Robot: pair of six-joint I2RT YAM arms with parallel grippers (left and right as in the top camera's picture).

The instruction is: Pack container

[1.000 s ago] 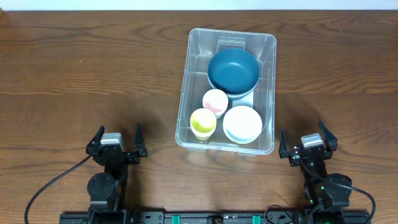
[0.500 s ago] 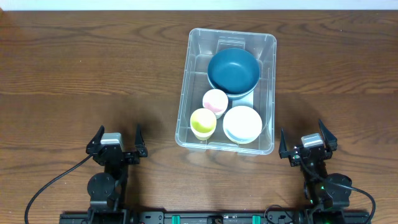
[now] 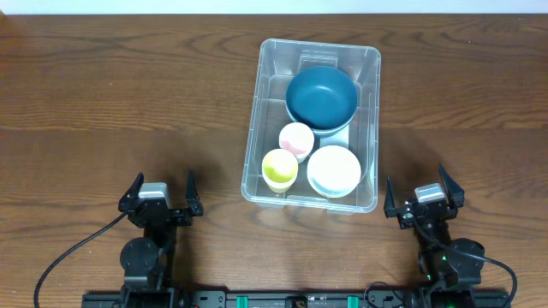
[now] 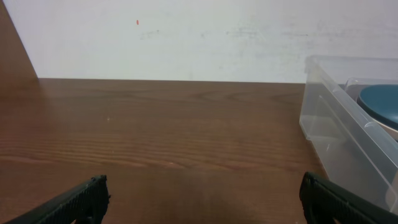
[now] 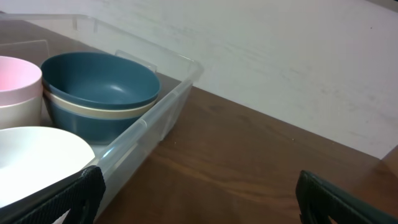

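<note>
Jaws left and right gape wide, empty; container (image 3: 278, 58) lies long axis pointing away from them

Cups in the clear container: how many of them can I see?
2. The pink cup is near the middle of the container; the yellow-green cup is next to it, nearer the robot, left of the white bowl. Others may be hidden from view.
</note>
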